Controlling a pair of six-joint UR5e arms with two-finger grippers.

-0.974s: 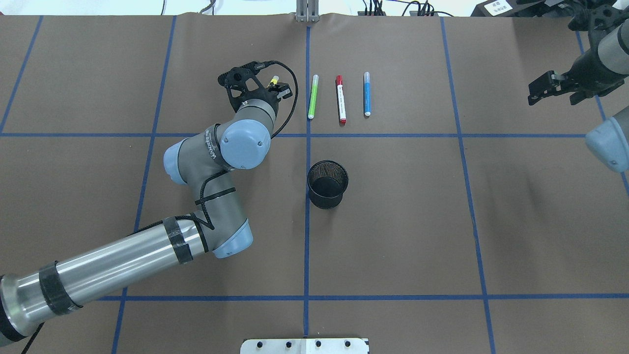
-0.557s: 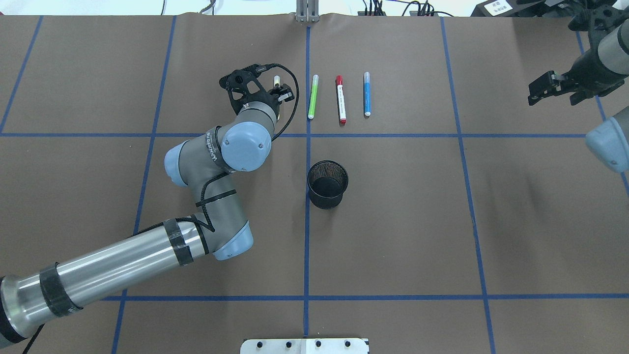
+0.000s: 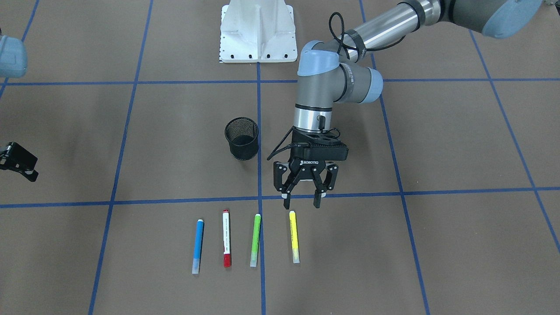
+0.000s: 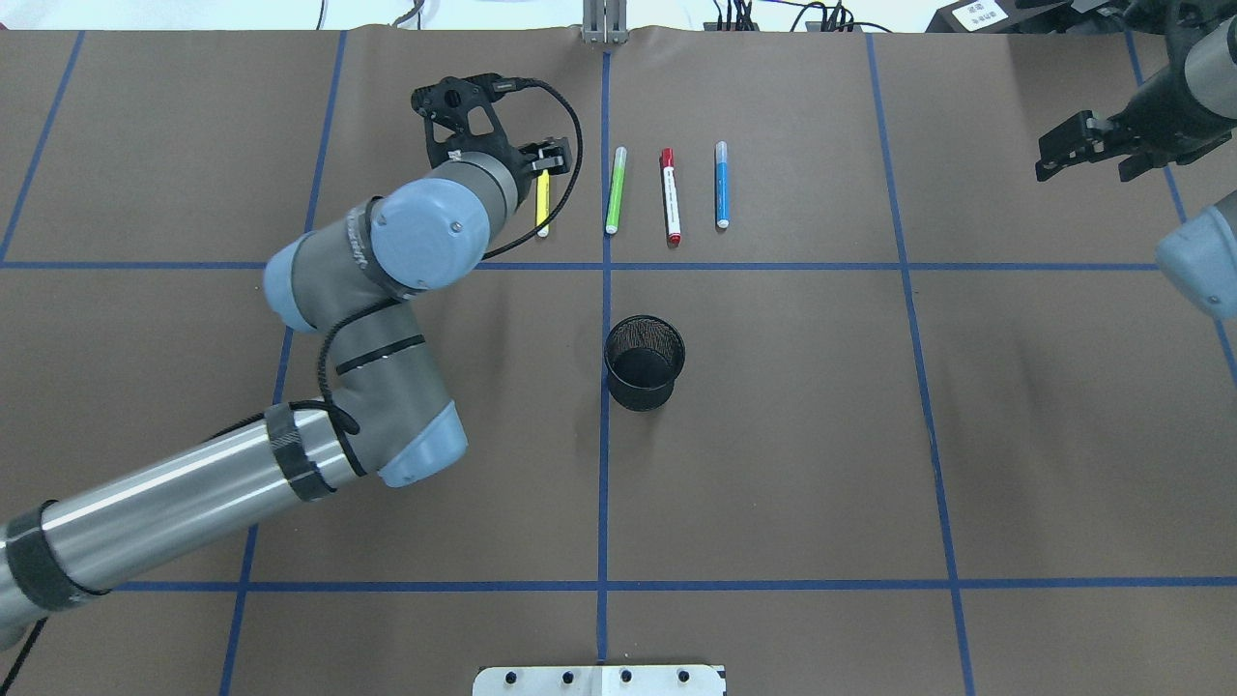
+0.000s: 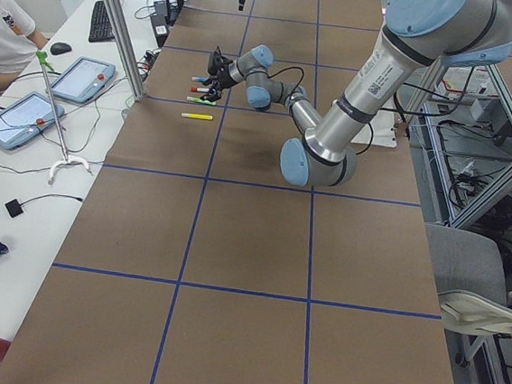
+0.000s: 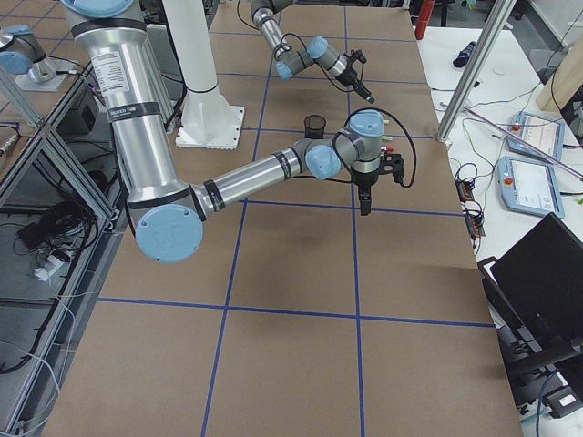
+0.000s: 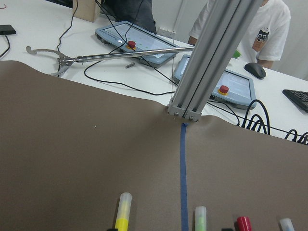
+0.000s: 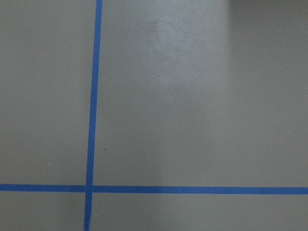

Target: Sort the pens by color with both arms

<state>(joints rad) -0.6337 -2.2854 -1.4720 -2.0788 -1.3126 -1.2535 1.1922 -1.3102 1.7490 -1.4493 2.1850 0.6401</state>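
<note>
Four pens lie side by side past the cup: yellow point(image 3: 294, 236) point(image 4: 542, 203), light green point(image 3: 255, 239) point(image 4: 615, 190), white with red cap point(image 3: 226, 237) point(image 4: 670, 196), and blue point(image 3: 197, 246) point(image 4: 721, 185). My left gripper point(image 3: 302, 204) point(image 4: 544, 158) is open and empty. It hangs tilted above the table, fingers slanting down toward the far edge, just on the robot's side of the yellow pen's end, not touching it. The pens' tips show at the bottom of the left wrist view, yellow point(image 7: 122, 211) leftmost. My right gripper point(image 4: 1068, 155) point(image 3: 17, 162) hovers far off at the table's right end; its jaws are open.
A black mesh cup point(image 4: 645, 362) point(image 3: 241, 138) stands upright mid-table, near the left wrist. The white base point(image 3: 257, 30) is at the robot's side. An aluminium post point(image 4: 604, 24) stands at the far edge; desks with tablets and operators lie beyond it.
My left arm has risen and drawn back from the yellow pen, which now lies in full view on the table. My right gripper has shifted slightly toward the far edge.
</note>
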